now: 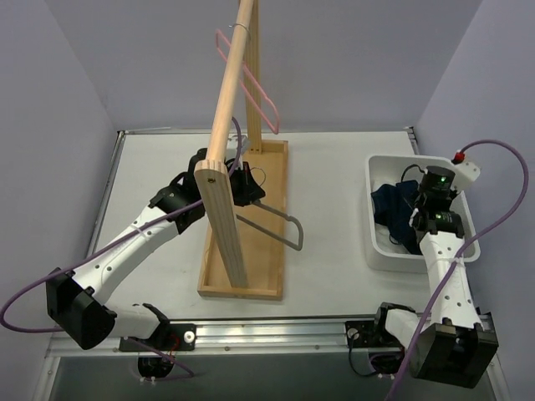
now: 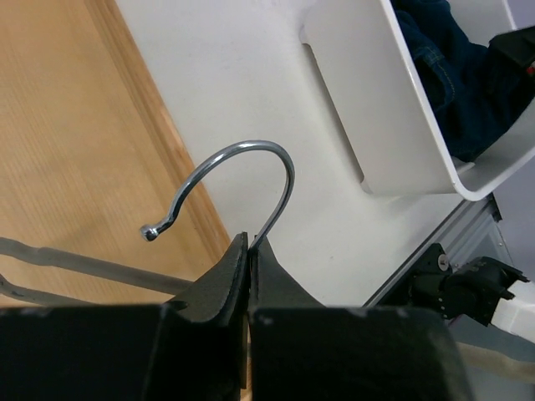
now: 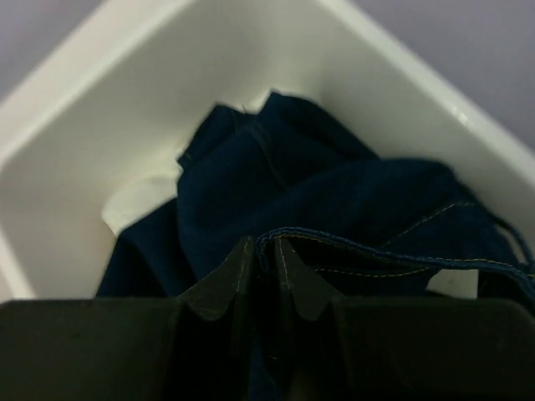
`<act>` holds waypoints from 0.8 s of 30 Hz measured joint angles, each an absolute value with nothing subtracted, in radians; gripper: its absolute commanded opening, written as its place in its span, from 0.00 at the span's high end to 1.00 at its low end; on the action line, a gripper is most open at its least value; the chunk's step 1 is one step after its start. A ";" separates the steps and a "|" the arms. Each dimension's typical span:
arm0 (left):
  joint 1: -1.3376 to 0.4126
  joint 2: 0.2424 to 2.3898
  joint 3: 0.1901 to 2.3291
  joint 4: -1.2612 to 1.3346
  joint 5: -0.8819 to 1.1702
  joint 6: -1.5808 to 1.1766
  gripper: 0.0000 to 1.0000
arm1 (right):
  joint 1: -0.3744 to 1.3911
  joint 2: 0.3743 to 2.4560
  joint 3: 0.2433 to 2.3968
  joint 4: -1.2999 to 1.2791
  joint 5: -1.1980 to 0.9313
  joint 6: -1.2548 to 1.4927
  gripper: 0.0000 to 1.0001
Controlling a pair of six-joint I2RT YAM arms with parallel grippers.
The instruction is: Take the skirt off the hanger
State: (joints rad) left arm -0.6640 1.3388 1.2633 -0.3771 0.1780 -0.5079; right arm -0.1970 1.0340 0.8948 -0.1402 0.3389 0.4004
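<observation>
Top external view: the skirt [image 1: 393,209] lies bunched in the white bin [image 1: 378,251] at the right of the frame. It is dark blue, with nothing clipped to it. The grey hanger [image 1: 280,224] is at frame centre, bare and tilted over the base of the wooden rack [image 1: 251,271], well apart from the bin. No cloth shows on its bar. A pink hanger [image 1: 261,93] hangs from the rack's rod at upper centre, also bare.

Left wrist view: the left pincer [image 2: 249,242] is clenched on the hanger's neck just below the hook. The hook curls free above the fingertips. The bin with blue cloth shows at the upper right of this frame.

Right wrist view: the right pincer [image 3: 259,246] is down inside the bin. Its fingers are drawn to a narrow slit with a fold of the skirt caught between them, and the stitched hem runs off right from the tips. It reads as grasping the cloth, though the grip is thin.

Judgement: the core step looks done, since skirt and hanger sit in separate places, one in each pincer.
- Right pincer: let the cloth go and lift clear of the bin.
- Left pincer: put the hanger down somewhere, though the task sentence does not ask for this.

Progress: near the end.
</observation>
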 measured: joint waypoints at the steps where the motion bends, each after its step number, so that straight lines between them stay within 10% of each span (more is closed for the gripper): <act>1: -0.664 1.342 1.269 -0.384 0.169 -0.503 0.98 | -0.197 1.040 0.868 -0.152 0.330 0.428 1.00; 2: -0.664 1.344 1.279 -0.399 0.158 -0.494 0.98 | -0.197 1.050 0.849 -0.165 0.323 0.451 0.98; 6: -0.664 1.347 1.325 -0.453 0.110 -0.458 0.98 | -0.197 1.110 0.835 -0.210 0.286 0.488 0.28; 9: -0.664 1.348 1.367 -0.483 0.062 -0.424 0.98 | -0.194 1.124 0.868 -0.269 0.258 0.463 0.04; 24: -0.658 1.376 1.444 -0.598 -0.127 -0.301 0.98 | 0.278 0.851 1.094 -0.175 -0.445 0.448 0.01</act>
State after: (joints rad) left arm -0.6582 1.3762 1.4445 -0.5980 -0.1268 -0.3008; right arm 0.2783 0.8509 1.0939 -0.1753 -0.4450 0.4480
